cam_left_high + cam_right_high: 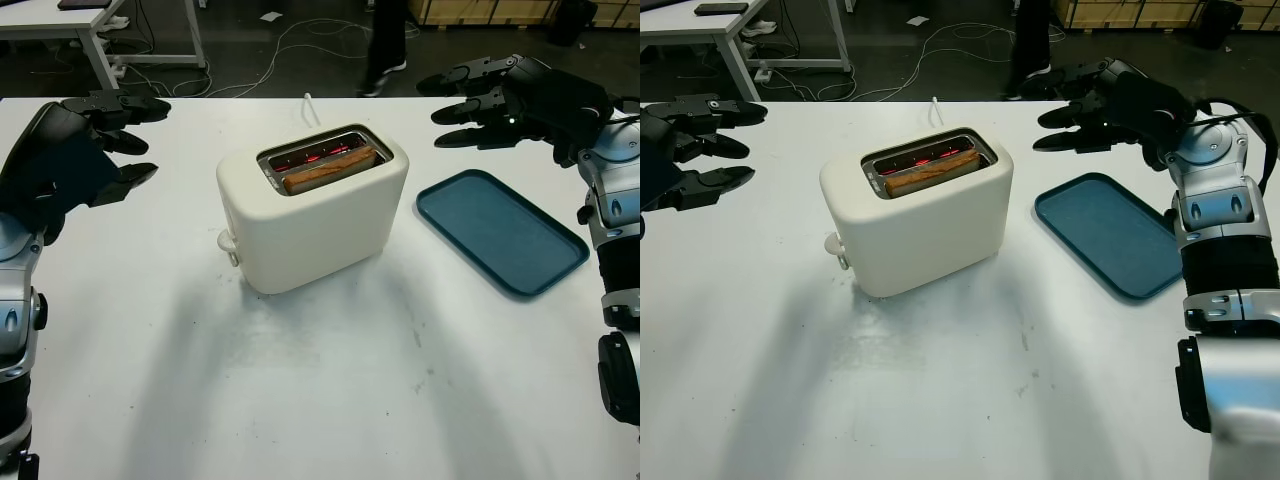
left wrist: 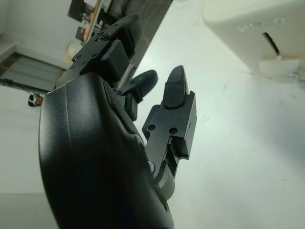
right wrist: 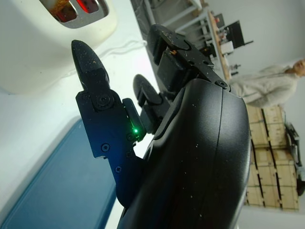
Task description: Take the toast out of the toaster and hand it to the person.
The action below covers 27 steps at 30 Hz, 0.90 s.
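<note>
A cream toaster [image 1: 310,215] stands in the middle of the white table, with a slice of browned toast [image 1: 330,170] sitting in its near slot and red elements glowing in the far slot. My left hand [image 1: 125,135] hovers open to the left of the toaster, holding nothing. Above the table to the toaster's right, my right hand [image 1: 465,105] hangs open over the far end of the tray. A person [image 3: 267,86] in a light top shows in the right wrist view, and legs [image 1: 385,45] stand beyond the table's far edge.
A dark blue tray [image 1: 500,230] lies on the table right of the toaster. The toaster's white cord [image 1: 308,105] runs off toward the far edge. A white desk [image 1: 100,25] and floor cables lie beyond the table.
</note>
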Tool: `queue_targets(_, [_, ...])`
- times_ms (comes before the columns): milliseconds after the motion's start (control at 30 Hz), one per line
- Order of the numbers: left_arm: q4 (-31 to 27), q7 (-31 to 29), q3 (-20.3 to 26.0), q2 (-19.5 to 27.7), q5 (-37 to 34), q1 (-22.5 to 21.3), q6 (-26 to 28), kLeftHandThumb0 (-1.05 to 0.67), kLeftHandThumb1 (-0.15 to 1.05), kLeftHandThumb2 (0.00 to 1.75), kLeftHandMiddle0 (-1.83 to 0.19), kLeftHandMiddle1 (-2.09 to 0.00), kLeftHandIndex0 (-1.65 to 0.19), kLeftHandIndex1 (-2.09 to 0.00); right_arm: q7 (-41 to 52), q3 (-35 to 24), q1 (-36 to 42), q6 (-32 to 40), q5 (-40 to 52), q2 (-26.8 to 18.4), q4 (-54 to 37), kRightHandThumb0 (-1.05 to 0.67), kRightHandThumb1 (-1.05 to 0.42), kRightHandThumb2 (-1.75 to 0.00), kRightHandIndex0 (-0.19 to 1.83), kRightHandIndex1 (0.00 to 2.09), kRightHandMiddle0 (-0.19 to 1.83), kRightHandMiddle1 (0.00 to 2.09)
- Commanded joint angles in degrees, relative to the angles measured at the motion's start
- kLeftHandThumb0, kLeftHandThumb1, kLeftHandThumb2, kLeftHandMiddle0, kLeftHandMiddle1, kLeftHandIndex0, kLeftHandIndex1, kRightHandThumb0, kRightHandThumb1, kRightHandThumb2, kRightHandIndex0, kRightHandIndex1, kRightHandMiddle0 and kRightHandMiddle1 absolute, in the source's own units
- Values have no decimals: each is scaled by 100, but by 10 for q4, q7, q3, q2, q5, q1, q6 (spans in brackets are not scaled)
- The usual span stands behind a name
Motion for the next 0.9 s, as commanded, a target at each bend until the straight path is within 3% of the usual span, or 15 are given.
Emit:
queue_targets(0, [-9, 1, -7, 5, 5, -14, 6, 18, 92, 22, -24, -101, -54, -23, 4, -5, -2, 9, 8, 6, -8, -46, -76, 0, 72, 6, 67, 2])
queue_targets(367, [-2, 0, -14, -11, -8, -23, 19, 17, 92, 27, -18, -104, -50, -24, -1, 8, 5, -48, -13, 4, 8, -40, -76, 0, 76, 8, 70, 2])
queue_targets(600, [-1, 2, -15, -8, -8, -20, 12, 17, 92, 27, -17, -107, -49, -25, 4, -4, 6, -8, 0, 9, -10, -38, -76, 0, 73, 6, 68, 1])
queue_targets(867, [1, -3, -16, -2, -8, -24, 19, 17, 92, 26, -17, -109, -48, -27, 9, -5, 5, -31, -3, 5, -2, -38, -76, 0, 72, 6, 67, 1])
